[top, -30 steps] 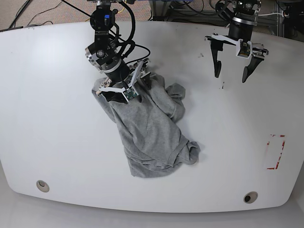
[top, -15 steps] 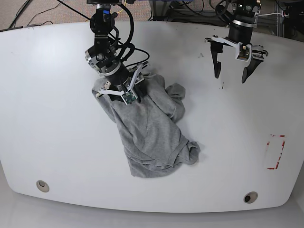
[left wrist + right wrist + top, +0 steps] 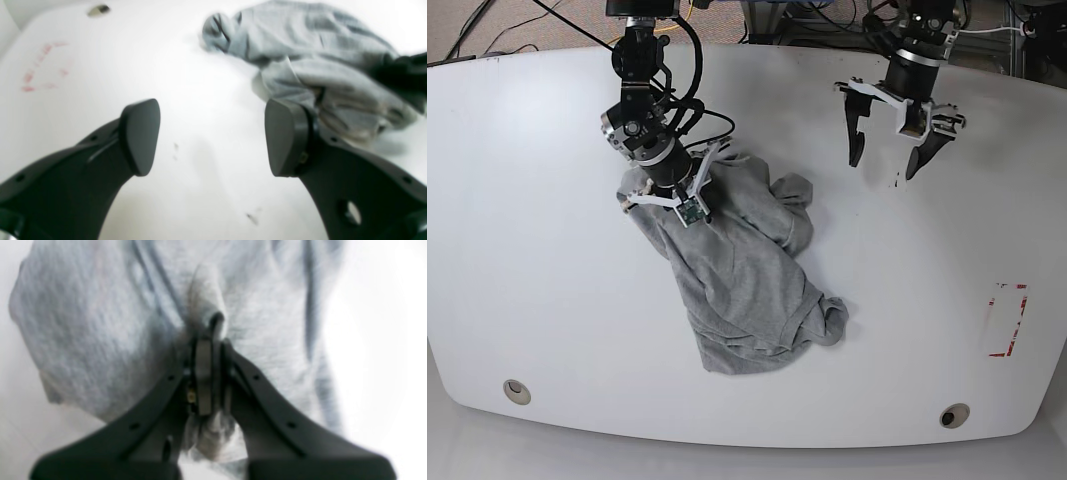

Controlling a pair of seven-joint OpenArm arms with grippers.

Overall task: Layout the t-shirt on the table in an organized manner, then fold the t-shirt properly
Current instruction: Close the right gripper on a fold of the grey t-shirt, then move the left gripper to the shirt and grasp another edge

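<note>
The right gripper (image 3: pixel 208 350) is clenching a fold of the t-shirt (image 3: pixel 742 275), its jaws pressed together with a pinch of grey cloth bunching up just past the tips and more cloth hanging below them. In the base view that right gripper (image 3: pixel 689 205) is sitting at the garment's far end, its arm leaning down from the back edge of the tabletop (image 3: pixel 547 260) with cables looping beside it. The t-shirt is lying crumpled on the tabletop, trailing from the right gripper toward the near edge and ending in a rolled lump (no lettering is showing from any view).

The left gripper (image 3: pixel 882 160) is hanging released over bare tabletop, well apart from the cloth, jaws spread wide and pointing down. From its own wrist camera the left gripper (image 3: pixel 211 136) is framing a stretch of white tabletop (image 3: pixel 186 100) with a few dark specks between its two dark pads, and the t-shirt (image 3: pixel 310 63) is lying beyond its right-hand pad.

A red tape rectangle (image 3: pixel 1007 320) is lying on the tabletop, away from both grippers; in the left wrist view the red tape rectangle (image 3: pixel 43 66) is only a faint pink smear. Both wrist views are blurring badly, so the seams and edges of the cloth are hard to make out, and which part of the garment is being pinched cannot be told. The arm bases are cut off at the top of the base view.
</note>
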